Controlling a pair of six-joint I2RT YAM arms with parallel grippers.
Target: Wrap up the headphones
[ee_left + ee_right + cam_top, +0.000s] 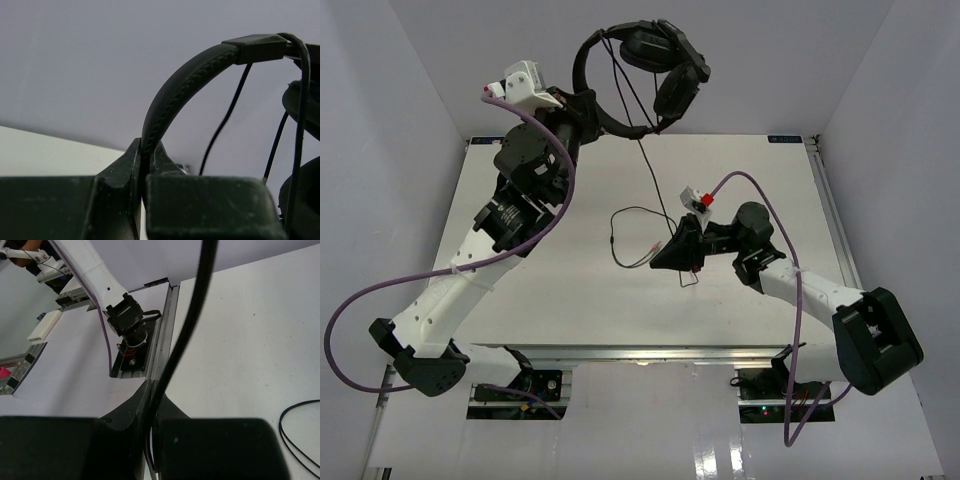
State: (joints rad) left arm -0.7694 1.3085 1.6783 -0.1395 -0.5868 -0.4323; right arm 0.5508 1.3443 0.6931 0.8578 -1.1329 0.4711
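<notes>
The black headphones (642, 72) hang in the air above the table's far edge. My left gripper (583, 106) is shut on their headband, which the left wrist view shows pinched between the jaws (170, 100). Both earcups (665, 62) hang to the right, and cable strands cross the headband arch (226, 114). The thin black cable (653, 180) runs down to my right gripper (662, 256), which is shut on it well above the table; the right wrist view shows the cable (186, 332) leaving the closed jaws. The slack loops on the table, with the pale plug (638, 262) left of the right gripper.
The white table (570, 300) has white walls at the back and on both sides. A metal rail (167, 325) runs along its near edge by the left arm's base (125, 320). A thick purple cable (555, 190) loops off the left arm. A cable loop (292, 432) lies on the table.
</notes>
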